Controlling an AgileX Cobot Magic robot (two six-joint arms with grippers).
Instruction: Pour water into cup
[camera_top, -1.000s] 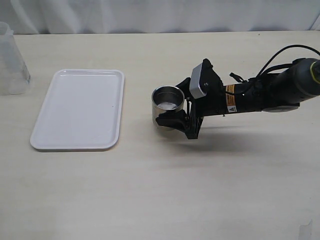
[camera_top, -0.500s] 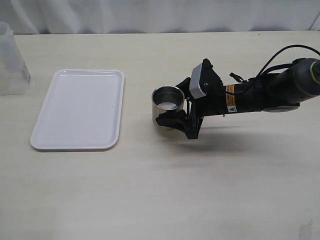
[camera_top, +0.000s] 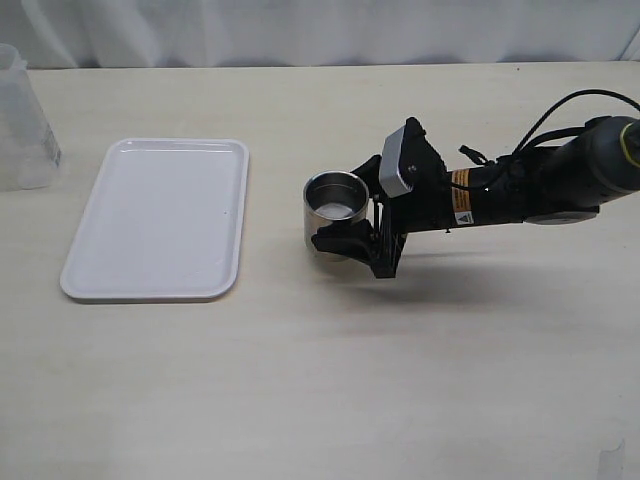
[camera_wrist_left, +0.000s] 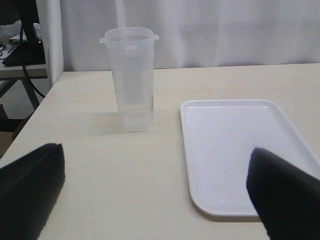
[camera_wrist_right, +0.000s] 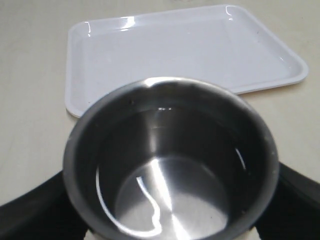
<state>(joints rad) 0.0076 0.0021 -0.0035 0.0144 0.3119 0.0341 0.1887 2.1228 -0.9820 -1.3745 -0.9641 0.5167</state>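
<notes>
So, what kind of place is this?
Probably a robot test bench, not a home: a pale table before a white curtain, and a robot arm at a steel cup.

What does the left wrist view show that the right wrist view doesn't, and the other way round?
Left wrist only: the plastic container beside the tray, and the open left end effector. Right wrist only: the cup with a little water, inside the right end effector. Both: the tray and the table.
</notes>
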